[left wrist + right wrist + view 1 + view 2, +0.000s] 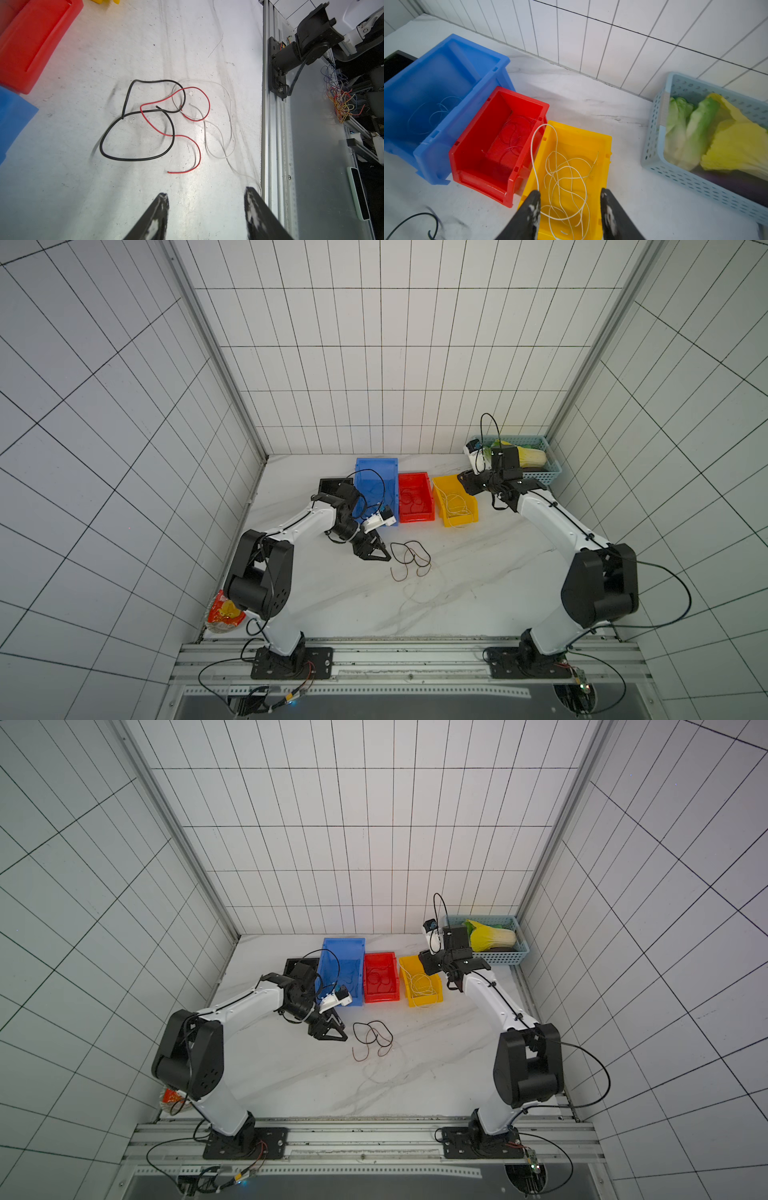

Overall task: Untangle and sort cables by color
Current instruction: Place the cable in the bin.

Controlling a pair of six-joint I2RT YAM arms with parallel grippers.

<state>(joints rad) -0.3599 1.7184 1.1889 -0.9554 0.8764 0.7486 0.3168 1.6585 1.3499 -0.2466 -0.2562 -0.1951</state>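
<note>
Tangle [164,122] lies on table [83,187], straight ahead of left gripper [204,194], near but apart. Three strands: black wire [137,159] in two loops, red wire [195,145] threaded through them, white wire [220,158] on the side toward the rail [268,124]. Red's free end lies nearest my fingertips, crosswise to them. Left jaws apart, holding and touching nothing.

Right gripper [570,193] well away over yellow bin [581,137], jaws apart. Pale wires [566,182] lie in the bin; one loop seems to touch a finger [534,199], not clamped.

Judgement: left arm is nearer, so the next pick is its
</note>
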